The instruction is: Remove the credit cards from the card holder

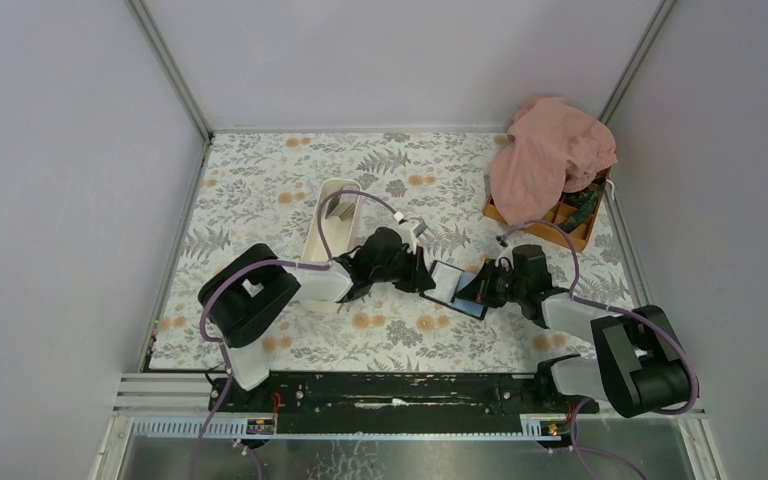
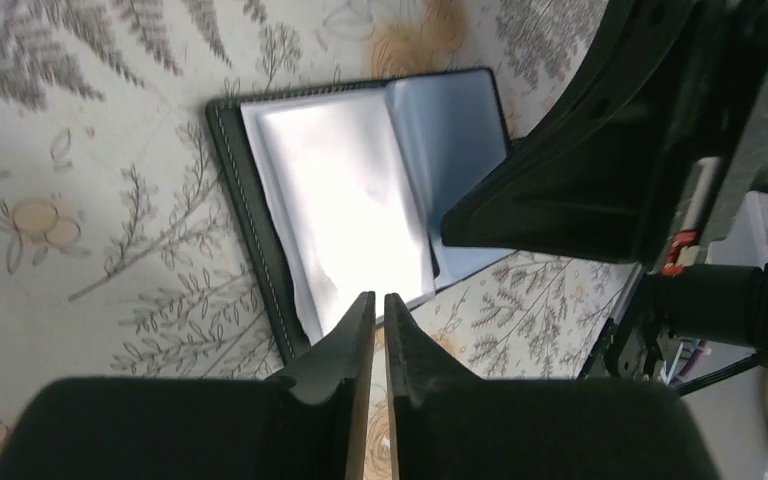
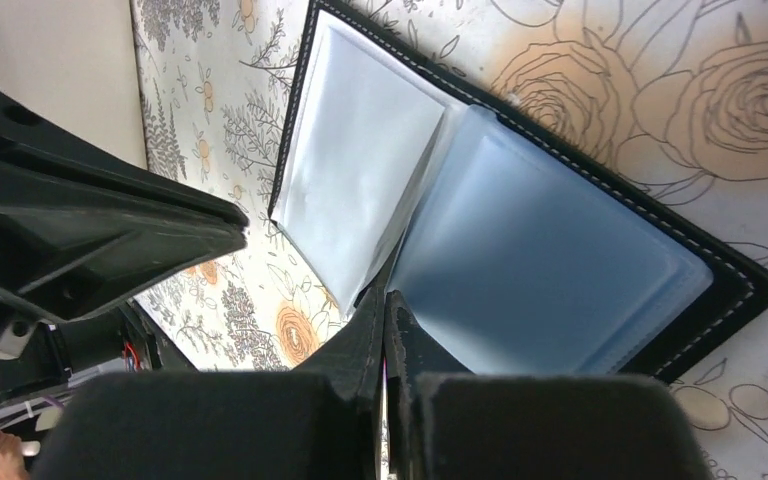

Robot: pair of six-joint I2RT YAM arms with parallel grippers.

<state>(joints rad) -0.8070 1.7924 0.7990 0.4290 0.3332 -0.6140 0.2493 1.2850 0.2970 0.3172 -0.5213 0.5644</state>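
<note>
Extraction looked barely begun: the small black folding card holder (image 1: 448, 283) lay open near the long white oblong tray (image 1: 322, 235), on its right. The right gripper (image 3: 385, 300), clenched, rested at its fold. The left gripper (image 2: 377, 300), almost closed, met the glossy sleeve (image 2: 350, 200) at its edge; if it grasped a card, I could not tell. Next would need a firm pinch and outward pull. Glare hid the cards.

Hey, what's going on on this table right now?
Two robot arms are working on the card holder, which lies open on the table. The left gripper has its nearly closed tips at the edge of a clear sleeve; the right gripper, shut, points at the fold. Neither visibly holds a card.
</note>
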